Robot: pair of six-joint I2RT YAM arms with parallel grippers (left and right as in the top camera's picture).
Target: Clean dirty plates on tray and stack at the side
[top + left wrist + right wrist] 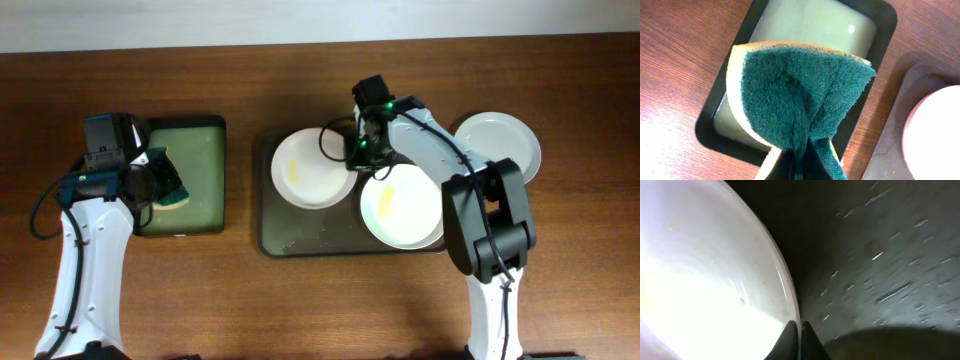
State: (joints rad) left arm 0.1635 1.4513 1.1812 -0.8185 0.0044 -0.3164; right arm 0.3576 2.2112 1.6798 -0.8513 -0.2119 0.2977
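The dark brown tray (300,240) holds two white plates. The left plate (312,168) and the right plate (402,205) each have a yellow smear. A third white plate (498,146) lies on the table to the right of the tray and looks clean. My right gripper (362,152) is shut on the right rim of the left plate, which shows in the right wrist view (705,280) with the fingertips (800,330) pinching its edge. My left gripper (160,185) is shut on a green and yellow sponge (800,85) above the small black tray.
The small black tray (205,125) with a greenish inside stands left of the brown tray, and its rim shows in the left wrist view (880,20). The table is brown wood, with a pale wall along its back edge.
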